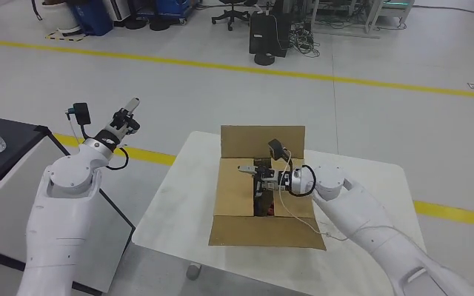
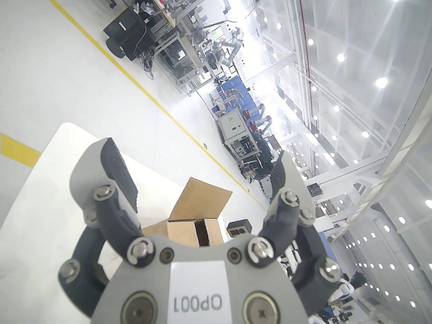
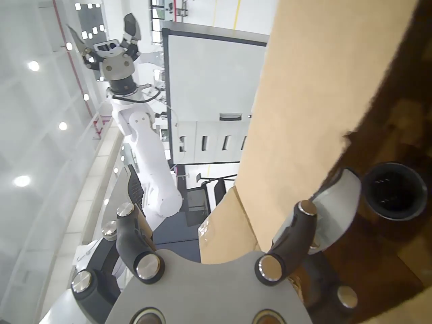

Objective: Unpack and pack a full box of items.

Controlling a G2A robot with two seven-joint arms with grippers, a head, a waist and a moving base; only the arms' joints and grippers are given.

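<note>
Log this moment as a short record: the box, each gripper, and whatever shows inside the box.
box: cardboard box, flaps open, on the white table
right gripper: at the box opening, fingers open, a flap between them
left gripper: raised beside the table, away from the box, fingers open, empty
inside box: black round container; the rest is too dark to tell

The box's point(image 1: 266, 229) opening was a narrow slot, filled by the right gripper point(image 1: 249, 172), which straddled the left flap point(image 1: 234, 194). The far flap point(image 1: 262, 140) stood upright, walling that side. A black tube point(image 3: 395, 190) crowded the inside. Bare table point(image 1: 174, 211) ran left of the box.
</note>
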